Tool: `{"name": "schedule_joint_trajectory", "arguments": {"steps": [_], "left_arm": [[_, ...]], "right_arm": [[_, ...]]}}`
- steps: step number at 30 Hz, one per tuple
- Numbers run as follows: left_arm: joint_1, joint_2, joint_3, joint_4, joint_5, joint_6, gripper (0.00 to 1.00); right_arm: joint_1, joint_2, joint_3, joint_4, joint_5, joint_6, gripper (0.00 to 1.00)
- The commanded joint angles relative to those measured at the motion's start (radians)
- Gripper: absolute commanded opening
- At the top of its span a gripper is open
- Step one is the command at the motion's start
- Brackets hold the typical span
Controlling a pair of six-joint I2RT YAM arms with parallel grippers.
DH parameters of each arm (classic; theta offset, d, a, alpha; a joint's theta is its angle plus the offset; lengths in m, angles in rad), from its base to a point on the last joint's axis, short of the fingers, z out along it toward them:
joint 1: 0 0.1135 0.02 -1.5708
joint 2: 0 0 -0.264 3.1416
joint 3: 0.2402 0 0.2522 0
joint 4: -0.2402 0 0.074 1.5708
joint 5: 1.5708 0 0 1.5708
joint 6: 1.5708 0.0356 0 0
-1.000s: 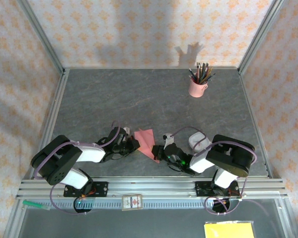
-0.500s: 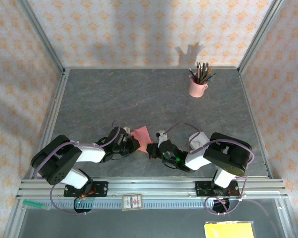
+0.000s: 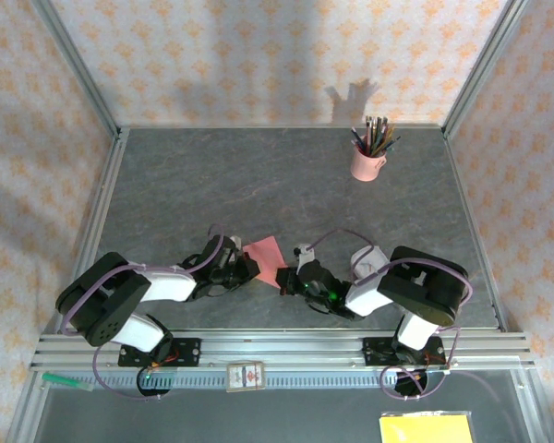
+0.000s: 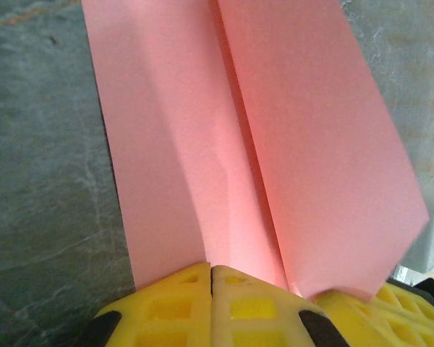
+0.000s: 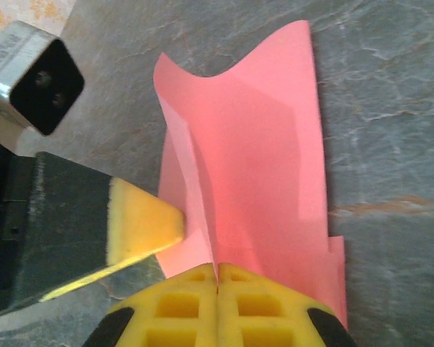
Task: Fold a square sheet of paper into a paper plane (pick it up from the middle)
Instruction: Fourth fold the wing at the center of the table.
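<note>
Both left gripper (image 4: 211,273) and right gripper (image 5: 218,271) pinch pink paper (image 3: 266,253); pink cup (image 3: 367,164) holds, seemingly, pencils (image 3: 377,135).

Left wrist view: the paper (image 4: 253,144) runs off the top edge, its near end hidden between the pads (image 4: 170,307).

paper (image 3: 266,253) — between left gripper (image 3: 252,267) and right gripper (image 3: 283,277) (near edge) | cup (image 3: 366,166) — far right

The table (image 3: 212,175) has a dark grey, stone-patterned top. A pink cup of pencils (image 3: 367,161) stands at far right. A white rounded-square object (image 3: 363,257) lies at near right. A salmon-pink folded paper sheet (image 3: 265,251) sits near centre; contact with the top cannot be confirmed.
</note>
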Motion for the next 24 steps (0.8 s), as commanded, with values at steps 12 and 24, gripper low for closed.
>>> {"name": "schedule_joint_trajectory", "arguments": {"steps": [12, 24], "left_arm": [[-0.002, -0.026, 0.032, -0.139, -0.057, 0.040, 0.04], [0.001, -0.084, 0.074, -0.166, -0.050, 0.058, 0.15]], "right_arm": [[-0.042, 0.002, -0.053, 0.115, -0.074, 0.047, 0.01], [-0.044, 0.002, -0.008, -0.010, -0.074, -0.087, 0.00]]}}
